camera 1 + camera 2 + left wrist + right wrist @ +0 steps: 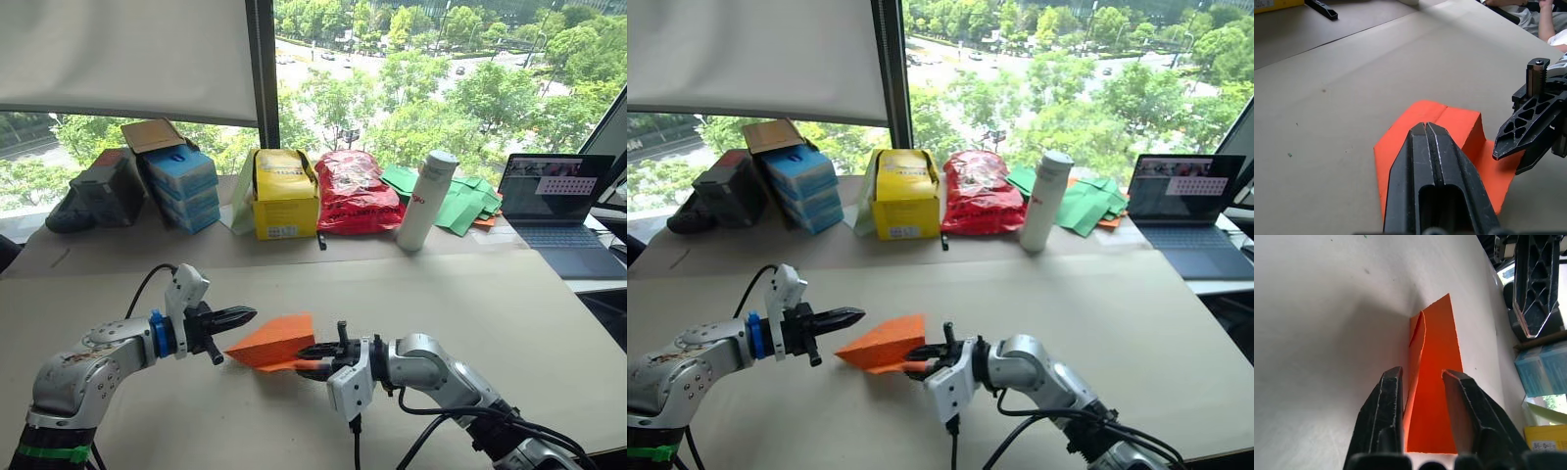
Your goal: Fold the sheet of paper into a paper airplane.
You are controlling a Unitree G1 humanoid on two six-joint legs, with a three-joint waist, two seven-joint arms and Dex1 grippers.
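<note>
**Folded orange paper between two grippers, pointing toward the left arm**

Lying low on the wide beige table [509,294]: the bright orange, partly folded sheet of paper [274,340], tapered like a wedge. Long axis across the table, narrow tip toward the robot's left, broad upright end toward the right. One flap raised, a lower flap flat on the tabletop.

Left black two-fingered gripper [238,316] just beside the narrow tip, fingers pressed together, holding nothing. Right black two-fingered gripper [312,352] at the broad end, fingers parted a little, with the raised fold standing between them; actual pinch on the paper not clear.

From the left wrist: closed fingers [1437,161] above the orange surface, a central crease running away from them, the right gripper's tip over the flat flap. From the right wrist: the paper edge-on, a thin upright fold between spread fingers [1382,406], the left gripper beyond.

Along the window, well apart: yellow box [285,194], red crinkled bag [351,191], white bottle [427,200], green paper sheets [465,203], open laptop [555,201].
</note>
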